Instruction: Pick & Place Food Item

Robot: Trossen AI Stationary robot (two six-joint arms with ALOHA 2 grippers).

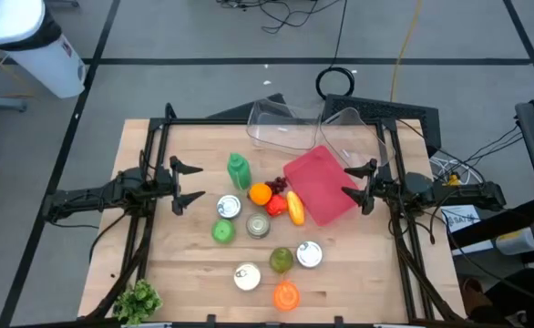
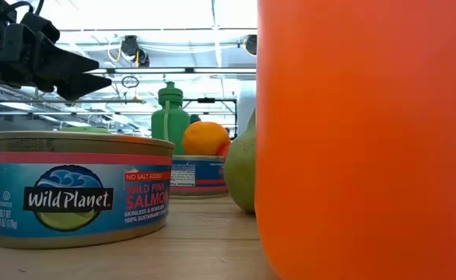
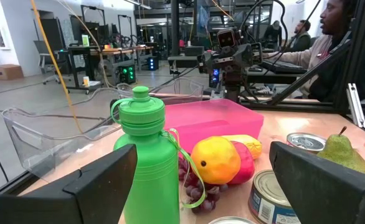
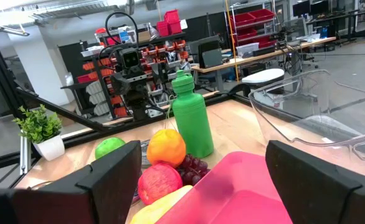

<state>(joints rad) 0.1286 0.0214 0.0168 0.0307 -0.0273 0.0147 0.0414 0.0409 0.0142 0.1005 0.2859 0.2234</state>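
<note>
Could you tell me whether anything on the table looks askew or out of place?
The pink tray lies rotated, at an angle to the table's edges, and the two clear bins at the far edge also sit at angles, one hanging past the table's edge. Nothing looks spilled or damaged. Both grippers hover open at the sides.

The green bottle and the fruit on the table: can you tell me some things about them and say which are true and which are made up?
1. The green bottle stands upright. True.
2. The orange sits inside the pink tray. False: it lies on the wood table beside the tray.
3. The left gripper holds the bottle. False: its jaws are open and hold nothing.
4. Grapes lie next to the orange. True.
5. The right gripper is over the pink tray's edge with open jaws. True.
6. The clear bins are full of fruit. False: they look empty.
</note>
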